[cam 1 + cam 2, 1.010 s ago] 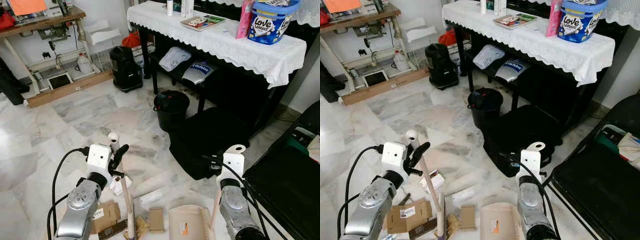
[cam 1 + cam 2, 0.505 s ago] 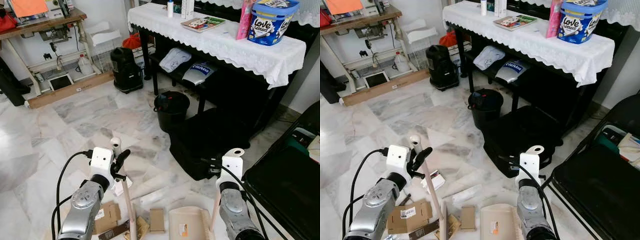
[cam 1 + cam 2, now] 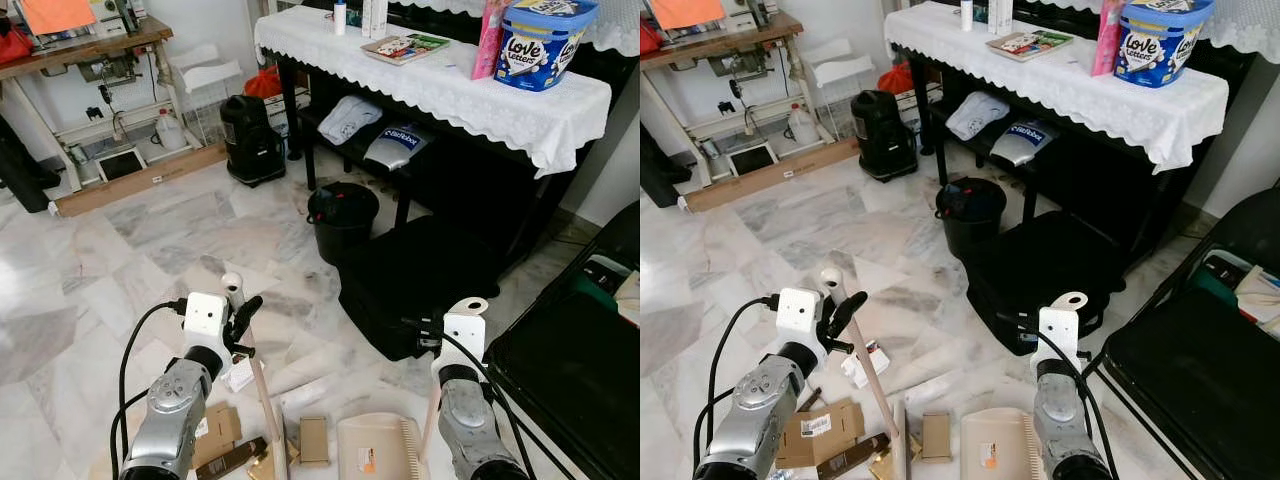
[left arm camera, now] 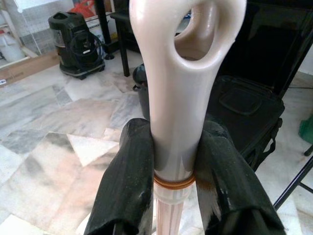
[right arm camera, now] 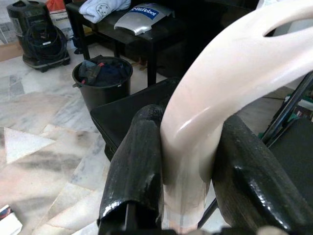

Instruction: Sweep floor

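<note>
My left gripper is shut on the cream broom handle just below its loop end; the shaft slants down to the floor in front of me. The right gripper is shut on the curved cream handle of the dustpan, which rests on the marble floor. Cardboard scraps lie left of the broom's foot, and a small cardboard piece lies between it and the dustpan. A white scrap lies near the shaft.
A black bin and a black bag sit ahead, under a table with a white lace cloth. A black chair stands on the right. Further back are a black vacuum and a sewing table.
The broom's lower end has slid a little to the right, toward the dustpan, nudging the scraps. The left gripper shifted slightly right with it. The dustpan has stayed put.
</note>
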`<state>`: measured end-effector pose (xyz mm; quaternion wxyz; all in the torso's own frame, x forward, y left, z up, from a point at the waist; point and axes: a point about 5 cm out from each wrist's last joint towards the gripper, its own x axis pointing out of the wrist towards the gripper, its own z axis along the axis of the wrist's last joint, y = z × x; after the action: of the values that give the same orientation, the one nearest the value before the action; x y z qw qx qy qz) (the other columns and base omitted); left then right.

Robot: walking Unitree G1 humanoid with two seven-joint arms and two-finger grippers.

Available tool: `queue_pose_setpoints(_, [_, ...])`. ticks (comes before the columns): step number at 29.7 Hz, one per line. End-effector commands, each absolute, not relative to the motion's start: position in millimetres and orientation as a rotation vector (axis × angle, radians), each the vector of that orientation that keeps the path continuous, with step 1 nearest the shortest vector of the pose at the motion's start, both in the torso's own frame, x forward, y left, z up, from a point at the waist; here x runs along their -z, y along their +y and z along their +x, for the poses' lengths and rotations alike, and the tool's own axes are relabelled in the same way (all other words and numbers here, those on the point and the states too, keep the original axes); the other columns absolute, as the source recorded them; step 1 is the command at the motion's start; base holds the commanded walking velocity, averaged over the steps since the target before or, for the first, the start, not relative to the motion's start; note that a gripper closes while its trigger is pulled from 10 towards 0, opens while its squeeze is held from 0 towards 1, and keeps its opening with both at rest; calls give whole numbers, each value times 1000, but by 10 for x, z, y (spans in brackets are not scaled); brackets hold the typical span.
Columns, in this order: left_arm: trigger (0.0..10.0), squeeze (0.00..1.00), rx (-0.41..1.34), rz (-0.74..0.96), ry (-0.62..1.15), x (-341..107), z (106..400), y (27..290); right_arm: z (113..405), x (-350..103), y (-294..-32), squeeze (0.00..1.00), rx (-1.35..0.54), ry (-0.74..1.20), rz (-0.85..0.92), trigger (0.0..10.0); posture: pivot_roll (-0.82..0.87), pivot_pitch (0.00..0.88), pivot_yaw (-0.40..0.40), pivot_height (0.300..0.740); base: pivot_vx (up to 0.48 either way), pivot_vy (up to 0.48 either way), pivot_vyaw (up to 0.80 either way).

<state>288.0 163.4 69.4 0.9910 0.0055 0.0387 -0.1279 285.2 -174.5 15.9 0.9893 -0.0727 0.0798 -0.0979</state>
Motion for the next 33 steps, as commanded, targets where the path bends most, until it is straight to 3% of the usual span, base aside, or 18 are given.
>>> queue_pose_setpoints(1, [10000,0,254,18,61,-728,2925,1673,2809,-104,-1707,0,178,183,-154,10000,95,18,92,740,0,0,0])
queue_pose_setpoints(7, [10000,0,294,-42,72,-799,3088,1639,2802,-100,-1705,0,186,183,-151,10000,90,19,102,740,0,0,0])
queue_pose_setpoints(17, [10000,0,372,-122,127,-776,3082,1611,2821,-119,-1727,0,201,181,-166,10000,96,18,106,740,0,0,0])
queue_pose_setpoints(33, [10000,0,395,-458,127,-933,3065,1608,2863,-135,-1672,0,190,187,-172,10000,103,0,108,740,0,0,0])
